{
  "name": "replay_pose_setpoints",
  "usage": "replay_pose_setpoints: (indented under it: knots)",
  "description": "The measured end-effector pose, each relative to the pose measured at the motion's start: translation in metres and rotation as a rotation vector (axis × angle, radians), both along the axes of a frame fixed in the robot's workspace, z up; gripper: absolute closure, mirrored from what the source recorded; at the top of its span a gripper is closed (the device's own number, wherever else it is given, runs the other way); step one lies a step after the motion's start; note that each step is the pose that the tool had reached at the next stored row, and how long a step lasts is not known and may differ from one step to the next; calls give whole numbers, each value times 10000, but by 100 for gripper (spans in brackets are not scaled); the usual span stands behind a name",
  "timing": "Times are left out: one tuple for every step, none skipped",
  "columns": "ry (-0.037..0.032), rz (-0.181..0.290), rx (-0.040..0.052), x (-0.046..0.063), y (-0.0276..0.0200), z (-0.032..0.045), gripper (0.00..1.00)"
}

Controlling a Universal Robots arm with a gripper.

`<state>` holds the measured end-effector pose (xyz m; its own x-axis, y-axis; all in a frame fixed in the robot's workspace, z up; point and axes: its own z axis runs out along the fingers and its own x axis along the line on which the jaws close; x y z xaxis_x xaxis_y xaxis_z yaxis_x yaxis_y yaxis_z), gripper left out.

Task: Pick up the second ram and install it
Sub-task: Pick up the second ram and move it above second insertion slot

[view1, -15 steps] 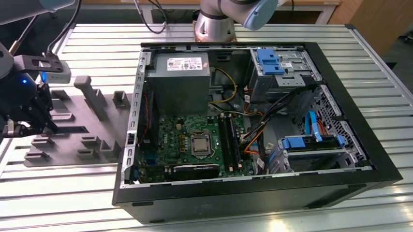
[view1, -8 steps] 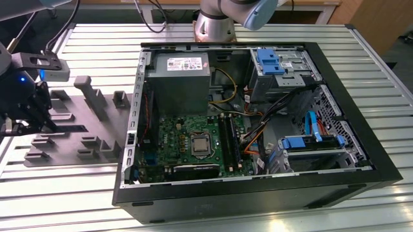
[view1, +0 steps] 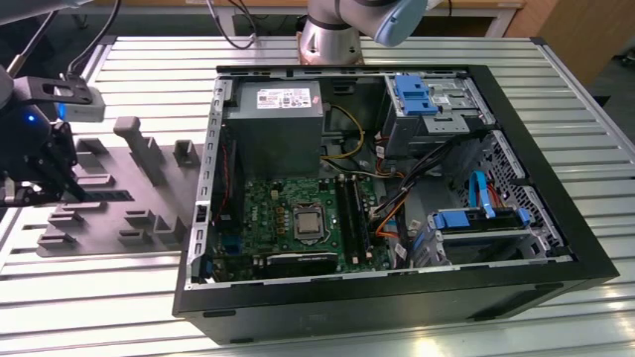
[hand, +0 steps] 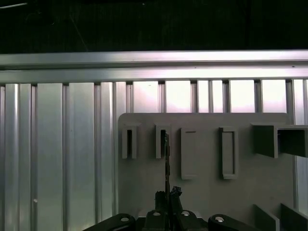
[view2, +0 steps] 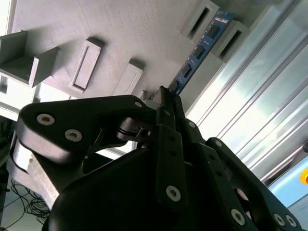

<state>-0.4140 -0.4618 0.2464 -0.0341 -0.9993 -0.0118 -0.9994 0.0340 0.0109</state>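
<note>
Black linkage gripper (view2: 166, 96) pinched on near end of thin blue-green circuit-board second ram (view2: 199, 48), which is held above the grey plastic fixture plate (view2: 120, 29); grasp looks made, carry and seating in motherboard's long black slots (view1: 349, 212) left.

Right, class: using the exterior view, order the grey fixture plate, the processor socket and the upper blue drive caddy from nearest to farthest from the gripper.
1. Grey fixture plate, beneath the gripper gripping the second ram, exterior view's left.
2. Processor socket, mid-motherboard.
3. Upper blue drive caddy, case's far corner, exterior view's right.
</note>
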Motion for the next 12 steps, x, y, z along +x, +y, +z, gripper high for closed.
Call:
replay_pose_setpoints:
  knots:
    - [0,0,0,0,0,8,86]
    - [0,0,0,0,0,16,86]
    - [0,0,0,0,0,23,86]
    - [0,0,0,0,0,30,86]
    - [0,0,0,0,0,38,86]
    - [1,0,0,0,0,45,86]
    - [-1,0,1,0,0,48,86]
    - [-2,0,1,0,0,48,86]
    - [1,1,0,-2,0,50,86]
    - [1,0,0,-4,0,50,86]
    - [0,0,0,-4,0,50,86]
    - [0,1,0,-4,0,50,86]
